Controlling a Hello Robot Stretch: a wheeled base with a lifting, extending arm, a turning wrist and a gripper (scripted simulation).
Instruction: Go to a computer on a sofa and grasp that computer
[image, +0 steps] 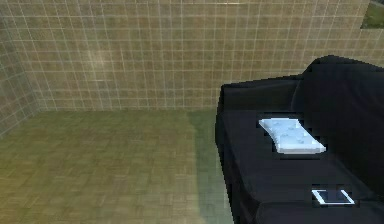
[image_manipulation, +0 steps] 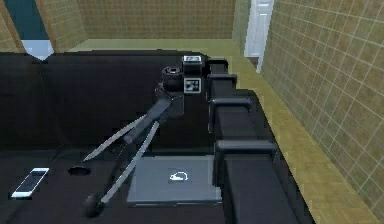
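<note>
My jaws near flat grey closed computer (image_manipulation: 175, 182) on black cushioned sofa (image_manipulation: 100, 90); holding nothing.

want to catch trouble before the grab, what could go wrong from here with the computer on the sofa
The computer lies flat and closed on the sofa seat, so the end effector may slide its thin fingers over the lid and get no hold. A phone lies on the same seat near the end effector; a sweeping move could knock it off.
</note>
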